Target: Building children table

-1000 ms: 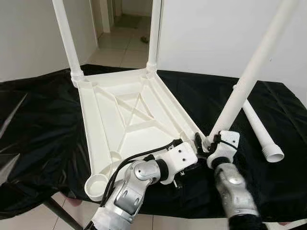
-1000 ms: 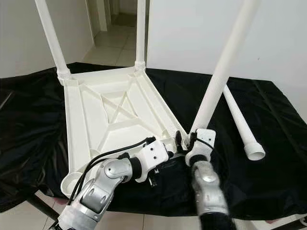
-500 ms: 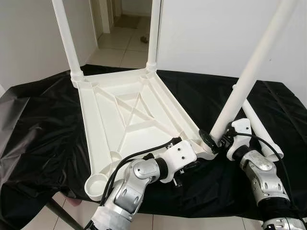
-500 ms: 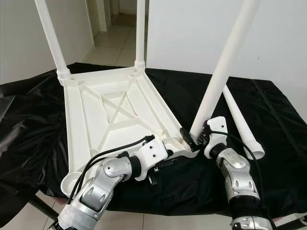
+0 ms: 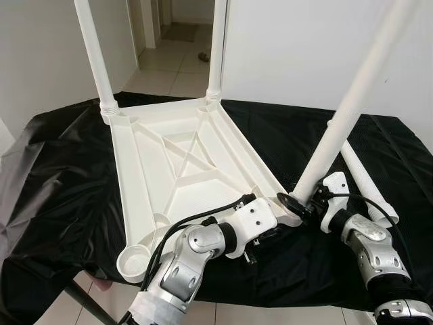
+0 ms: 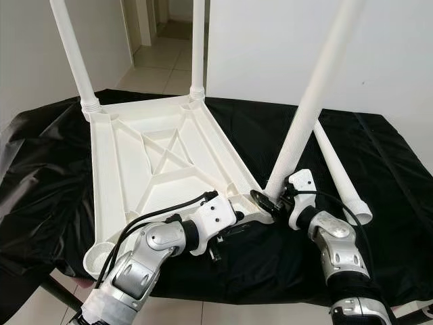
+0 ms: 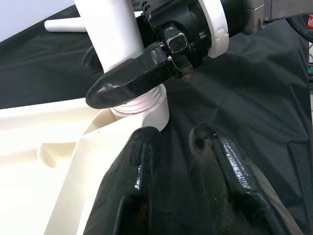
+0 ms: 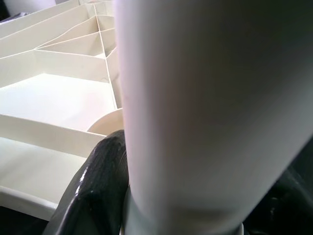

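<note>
A white plastic children's tabletop [image 5: 183, 169] lies upside down on a black cloth [image 5: 61, 176], its ribbed underside facing up. Two white legs already stand upright in the far corner sockets, the far-left leg [image 5: 95, 57] and the far-right leg [image 5: 218, 47]. At the near right corner the right gripper [image 5: 298, 203] is clamped around the base of a third leg [image 5: 338, 135], which leans away to the right as it sits at its socket; whether it is fully seated is hard to judge from here. The left gripper [image 7: 183, 161] hovers low over the cloth just beside that same corner, its two black fingers [image 7: 134, 191] slightly parted and grasping nothing. A fourth leg [image 5: 369, 186] lies loose on the cloth to the right, close behind the right arm. The near left socket [image 5: 134, 261] stands empty at the table edge.
</note>
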